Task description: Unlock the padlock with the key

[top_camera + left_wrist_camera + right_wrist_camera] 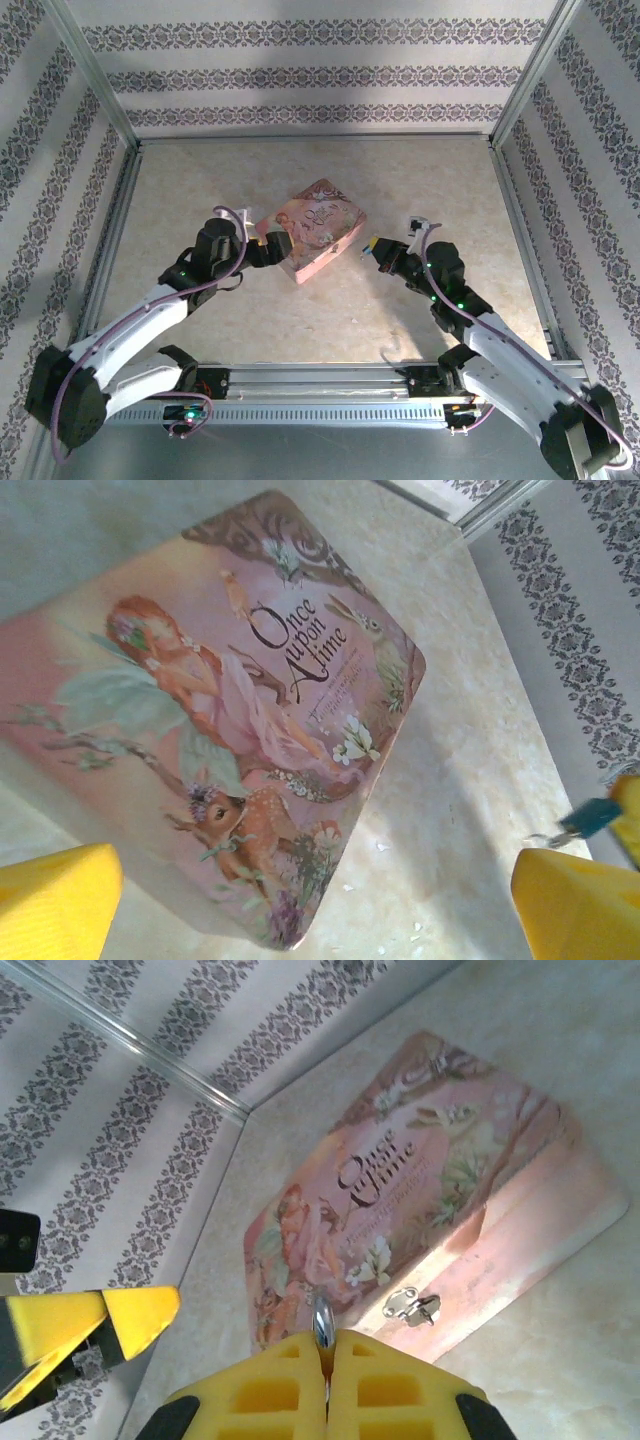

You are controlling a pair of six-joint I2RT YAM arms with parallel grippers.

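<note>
left gripper (262,250): positioned at the left corner of the pink tin (318,228), above its printed lid; yellow fingers (55,900) stand wide apart and grip nothing; not in contact with the tin.
pink tin: lies flat near the middle of the table (190,200), turned cornerwise, lid up; a small silver clasp (412,1307) sits on the front wall, facing the right arm.
padlock (322,1322): off the table, pinched in the right gripper (378,252), just right of the tin and apart from it; silvery metal protrudes past the fingertips; its blue part shows in the left wrist view.
right fingers: pressed together, clamped on the padlock.
</note>
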